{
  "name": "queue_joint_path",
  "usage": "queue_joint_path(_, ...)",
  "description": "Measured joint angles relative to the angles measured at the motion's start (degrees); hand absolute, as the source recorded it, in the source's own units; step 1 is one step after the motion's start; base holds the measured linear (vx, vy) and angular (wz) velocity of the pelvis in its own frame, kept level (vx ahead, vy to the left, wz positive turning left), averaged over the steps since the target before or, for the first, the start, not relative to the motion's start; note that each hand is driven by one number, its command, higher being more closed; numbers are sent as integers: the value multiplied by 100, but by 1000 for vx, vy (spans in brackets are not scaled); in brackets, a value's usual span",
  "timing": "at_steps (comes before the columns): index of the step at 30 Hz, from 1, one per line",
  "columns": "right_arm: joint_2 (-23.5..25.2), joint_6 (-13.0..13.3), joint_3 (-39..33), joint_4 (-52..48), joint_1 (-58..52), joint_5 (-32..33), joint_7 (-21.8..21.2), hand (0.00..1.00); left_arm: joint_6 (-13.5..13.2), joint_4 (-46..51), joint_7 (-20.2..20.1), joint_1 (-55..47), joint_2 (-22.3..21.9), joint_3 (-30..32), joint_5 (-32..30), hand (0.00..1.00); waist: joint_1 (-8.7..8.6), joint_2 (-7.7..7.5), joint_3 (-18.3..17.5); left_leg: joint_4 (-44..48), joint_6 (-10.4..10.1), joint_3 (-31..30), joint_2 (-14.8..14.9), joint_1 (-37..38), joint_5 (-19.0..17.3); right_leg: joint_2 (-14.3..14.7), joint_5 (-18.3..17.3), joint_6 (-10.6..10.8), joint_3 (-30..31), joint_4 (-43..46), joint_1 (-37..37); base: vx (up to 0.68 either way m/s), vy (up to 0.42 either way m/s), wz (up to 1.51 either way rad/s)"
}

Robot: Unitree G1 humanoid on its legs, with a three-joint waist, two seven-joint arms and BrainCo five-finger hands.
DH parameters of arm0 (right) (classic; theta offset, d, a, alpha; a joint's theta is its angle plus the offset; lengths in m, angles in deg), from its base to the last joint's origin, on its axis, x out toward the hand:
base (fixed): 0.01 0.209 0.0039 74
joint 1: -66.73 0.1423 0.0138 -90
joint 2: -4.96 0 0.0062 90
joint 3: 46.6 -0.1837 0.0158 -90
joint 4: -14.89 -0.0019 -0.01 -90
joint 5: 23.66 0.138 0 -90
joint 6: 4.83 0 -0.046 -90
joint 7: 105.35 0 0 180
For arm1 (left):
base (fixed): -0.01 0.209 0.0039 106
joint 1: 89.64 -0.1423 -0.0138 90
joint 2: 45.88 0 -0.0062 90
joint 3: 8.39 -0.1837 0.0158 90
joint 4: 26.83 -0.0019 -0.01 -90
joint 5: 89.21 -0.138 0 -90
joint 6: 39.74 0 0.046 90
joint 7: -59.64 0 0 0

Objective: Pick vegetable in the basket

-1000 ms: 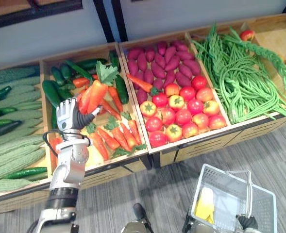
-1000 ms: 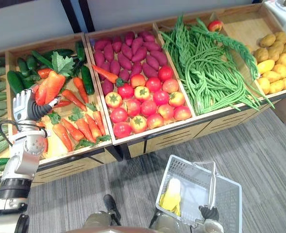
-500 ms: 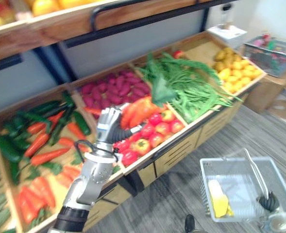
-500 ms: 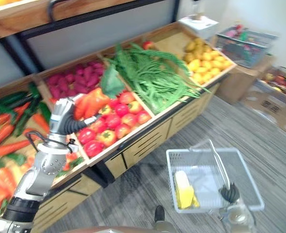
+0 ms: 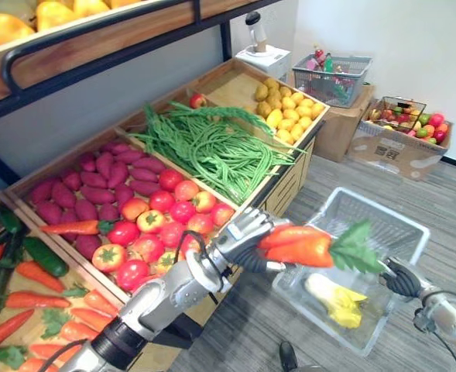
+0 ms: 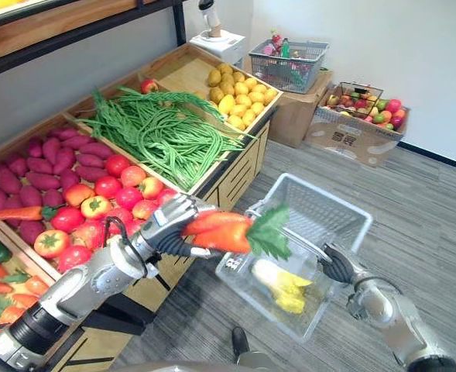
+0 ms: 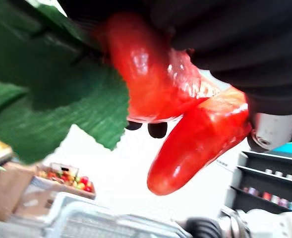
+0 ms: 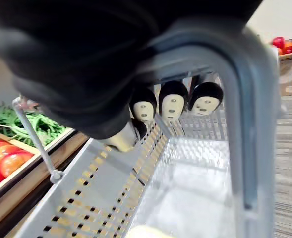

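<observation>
My left hand [image 5: 241,242] is shut on two orange carrots [image 5: 296,245] with a green leafy top [image 5: 357,248]. It holds them level over the near rim of a grey wire basket [image 5: 385,215]. In the left wrist view the carrots [image 7: 198,136] and leaf [image 7: 51,94] hang under the curled fingers. My right hand [image 6: 338,263] is shut on the basket's handle [image 8: 235,104], its fingertips [image 8: 173,103] wrapped round the bar. A yellow vegetable [image 6: 279,284] lies on the basket's floor.
Wooden display bins run along the left: tomatoes [image 5: 162,225], purple sweet potatoes [image 5: 96,174], green beans [image 5: 212,151], yellow produce [image 5: 286,108], more carrots [image 5: 42,298]. A cardboard box of fruit [image 5: 398,139] stands on the floor beyond, and another wire basket [image 5: 332,74] sits on a box.
The camera has swung right. My left hand has carried the carrots away from above the tomato bin to over the basket, which my right hand still holds by the handle.
</observation>
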Motion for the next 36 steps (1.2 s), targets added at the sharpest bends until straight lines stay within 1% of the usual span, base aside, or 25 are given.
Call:
queue_joint_path(1,-92,84,221,-35,203,0,-3,100,-42,-67,-13,89,37,-202,2,100,-19,4,-3,72,-25,105,35,51,-37,37,10,2,80,2,-16,-101,2,-40)
queue_joint_path(2,-123,120,300,-70,278,0,-5,100,-48,-97,-26,115,48,-286,1,100,-20,11,-12,109,-36,138,50,57,-54,55,20,9,125,2,-35,-103,1,-37)
queue_joint_path(3,-204,188,445,-178,387,1,-5,100,-58,-177,-59,184,71,-457,16,100,-55,20,-22,169,-43,204,68,52,-81,74,43,-6,184,1,-77,-86,2,-27)
queue_joint_path(5,-253,308,644,-235,566,16,-5,100,-125,-357,-232,263,112,-708,222,100,-104,21,-23,194,-56,321,69,83,-92,118,88,-19,309,-7,-111,-103,1,-35)
queue_joint_path(6,-273,341,718,-273,627,55,-5,100,-144,-462,-285,312,112,-868,226,100,-113,24,-25,224,-79,409,76,127,-109,147,101,-25,380,-7,-121,-100,-2,-39)
queue_joint_path(7,-285,344,750,-281,648,112,-5,100,-158,-505,-323,340,111,-952,230,100,-112,26,-26,239,-90,444,80,143,-118,159,107,-27,413,-8,-123,-125,-7,-29)
queue_joint_path(8,-358,344,835,-311,677,158,-5,100,-166,-586,-394,425,108,-1171,233,100,-128,40,-51,251,-104,460,80,147,-130,170,116,-17,449,-7,-141,-133,-9,-16)
queue_joint_path(10,-501,345,923,-394,725,164,-5,100,-190,-631,-486,475,118,-1461,232,100,-233,72,-75,254,-107,466,73,147,-141,168,120,-12,462,-7,-145,-119,-11,-6)
queue_joint_path(11,-521,344,926,-395,738,164,-5,100,-198,-634,-496,484,118,-1537,232,100,-251,74,-84,254,-109,471,71,150,-143,168,121,-11,469,-7,-146,-128,-10,-7)
queue_joint_path(12,-641,344,984,-410,742,164,-5,100,-232,-635,-532,543,112,-1739,228,100,-259,75,-120,255,-113,503,62,153,-146,174,128,-1,501,-7,-162,-128,-8,-8)
queue_joint_path(15,-824,321,1108,-519,797,168,-12,100,-280,-802,-561,668,96,-2077,217,100,-263,72,-139,254,-110,592,50,173,-160,183,156,2,576,-15,-172,-141,-12,-12)
queue_joint_path(17,-898,314,1108,-621,799,200,-67,100,-276,-975,-573,684,96,-2181,215,100,-284,76,-142,264,-106,598,48,178,-167,184,162,9,596,-19,-177,-122,-26,-6)
queue_joint_path(19,-919,314,1109,-754,835,360,-135,100,-274,-1208,-612,685,87,-2267,142,100,-389,74,-146,268,-105,598,48,177,-168,181,163,10,595,-18,-175,-145,-43,0)
queue_joint_path(20,-926,314,1109,-807,839,401,-137,100,-275,-1271,-613,686,75,-2282,117,100,-407,76,-148,272,-105,600,48,179,-168,181,164,11,597,-18,-176,-155,-46,-3)
queue_joint_path(25,-939,319,1154,-1237,892,662,-157,100,-259,-1952,-609,761,-230,-2434,-186,100,-530,77,-179,311,-101,614,51,196,-180,186,180,9,628,-18,-176,-119,-31,-3)
queue_joint_path(27,-939,341,1180,-1352,899,664,-186,100,-237,-2134,-608,771,-341,-2434,-321,100,-544,78,-193,339,-102,636,49,213,-186,193,183,13,650,-18,-175,-111,-19,-6)
queue_joint_path(30,-935,382,1324,-1403,903,675,-263,100,-204,-2469,-608,776,-537,-2431,-343,100,-548,76,-245,339,-110,672,48,237,-192,208,187,14,688,-17,-172,-100,-17,-7)
queue_joint_path(34,-935,380,1355,-1446,902,790,-496,100,-49,-2928,-603,829,-793,-2394,-367,100,-563,72,-253,339,-105,677,46,237,-211,202,188,17,700,-17,-174,-136,-34,-2)
queue_joint_path(36,-935,377,1356,-1478,902,873,-586,100,1,-3128,-587,883,-910,-2308,-509,100,-568,70,-253,339,-105,674,46,235,-211,201,188,17,698,-17,-176,-131,-39,0)
